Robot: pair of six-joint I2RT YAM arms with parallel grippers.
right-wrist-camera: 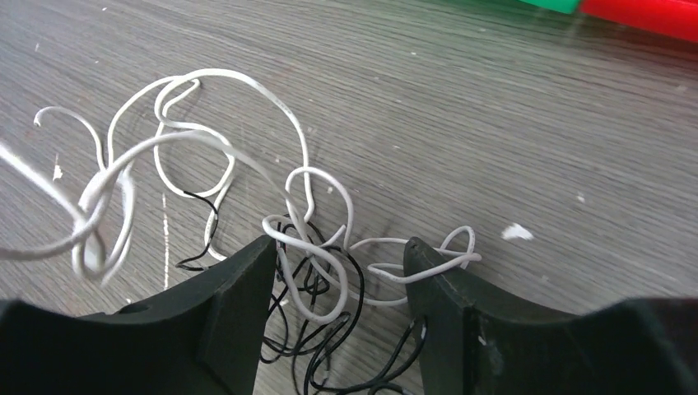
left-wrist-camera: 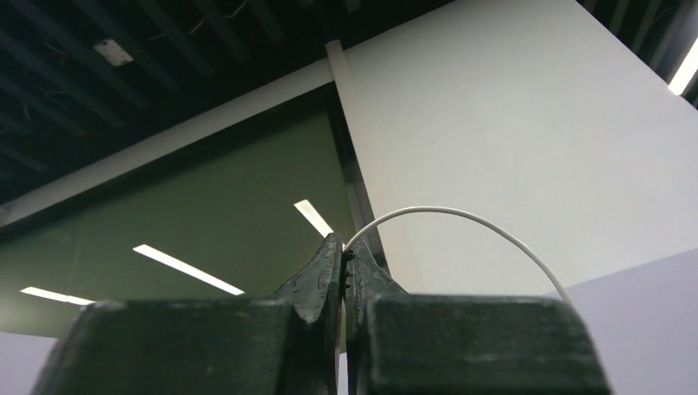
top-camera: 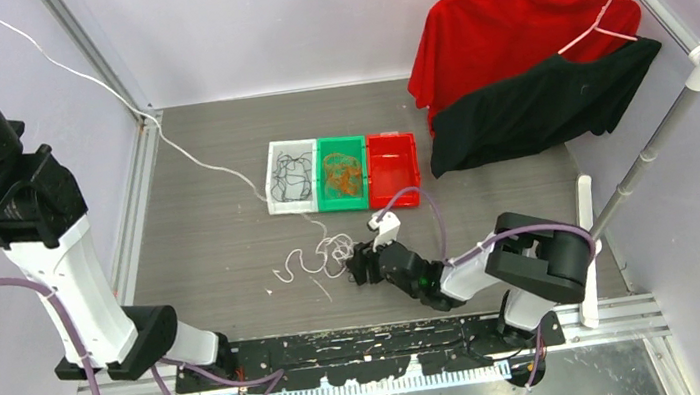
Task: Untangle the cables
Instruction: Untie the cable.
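A tangle of thin white and black cables (top-camera: 318,255) lies on the grey table in front of the trays. My right gripper (top-camera: 355,261) is low at the tangle's right end, open, with its fingers on either side of white and black loops (right-wrist-camera: 329,271) in the right wrist view. My left gripper (left-wrist-camera: 342,247) is raised high at the far left and shut on a white cable (left-wrist-camera: 461,218). That white cable (top-camera: 168,144) runs slack from the top left down to the tangle.
A white tray (top-camera: 273,182) holds black cables, a green tray (top-camera: 346,201) holds orange cables, and a red tray (top-camera: 393,167) stands to their right. Red and black shirts (top-camera: 522,76) hang on a rack at the back right. A white pole (top-camera: 652,145) leans at the right.
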